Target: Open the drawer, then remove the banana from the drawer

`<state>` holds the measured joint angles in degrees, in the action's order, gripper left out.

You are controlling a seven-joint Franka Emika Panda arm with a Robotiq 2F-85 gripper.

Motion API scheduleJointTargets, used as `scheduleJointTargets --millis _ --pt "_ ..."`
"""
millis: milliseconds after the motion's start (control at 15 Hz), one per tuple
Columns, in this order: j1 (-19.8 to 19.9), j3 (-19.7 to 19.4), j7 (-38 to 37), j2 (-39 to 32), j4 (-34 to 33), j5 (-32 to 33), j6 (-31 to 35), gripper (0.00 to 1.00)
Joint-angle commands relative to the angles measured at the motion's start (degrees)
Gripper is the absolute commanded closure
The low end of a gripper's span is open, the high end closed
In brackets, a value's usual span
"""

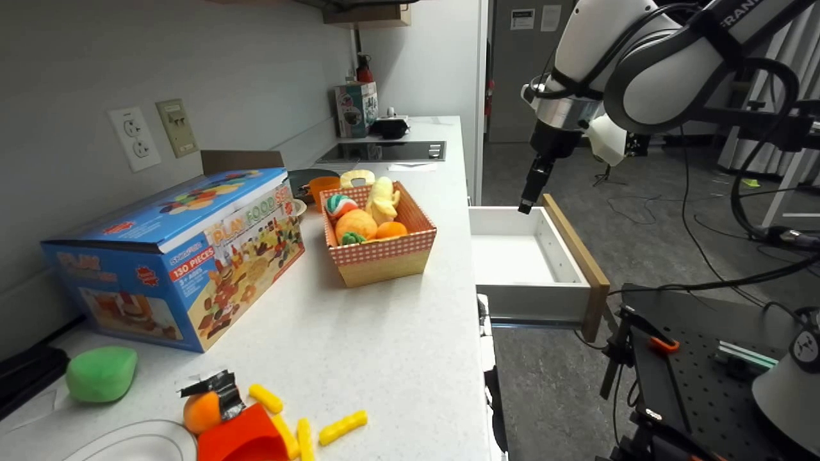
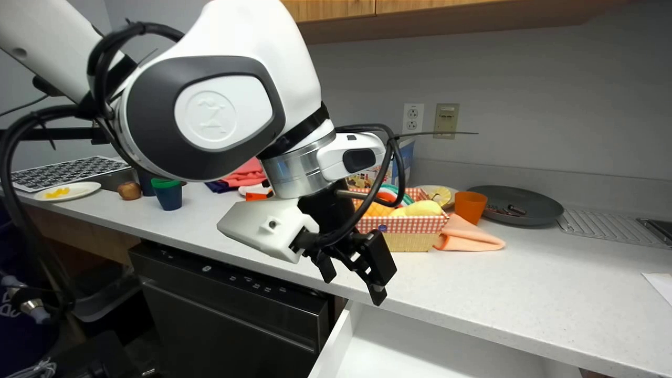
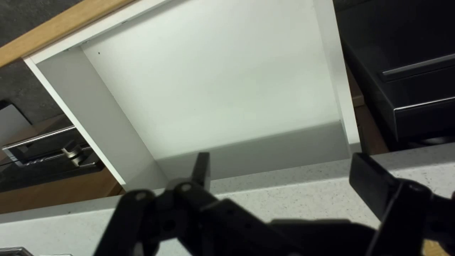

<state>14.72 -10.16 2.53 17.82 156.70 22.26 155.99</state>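
The drawer [image 1: 573, 243] under the counter is pulled open. Its white inside also shows in an exterior view [image 2: 415, 352] and fills the wrist view [image 3: 227, 78]; I see no object on its floor. A yellow toy banana [image 1: 382, 200] leans among other toy food in the red-checked basket [image 1: 384, 262] on the counter; its yellow body shows in an exterior view [image 2: 420, 208]. My gripper [image 3: 280, 174] is open, with nothing between its fingers. In the exterior views it hangs over the drawer side of the counter edge [image 1: 525, 208], [image 2: 353, 283], apart from the basket.
A blue play-food box [image 1: 186, 256] stands against the wall. An orange cup [image 2: 470, 206], a dark pan [image 2: 517, 205] and a peach cloth [image 2: 470, 236] lie near the basket. The counter edge [image 3: 277, 179] runs above the drawer. A black dishwasher [image 2: 231, 310] is beside it.
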Motion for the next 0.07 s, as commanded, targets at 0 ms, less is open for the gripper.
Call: scheduleJointTargets --millis 0 --pt "0.7 0.8 0.5 0.0 0.0 -0.7 -0.1 0.0"
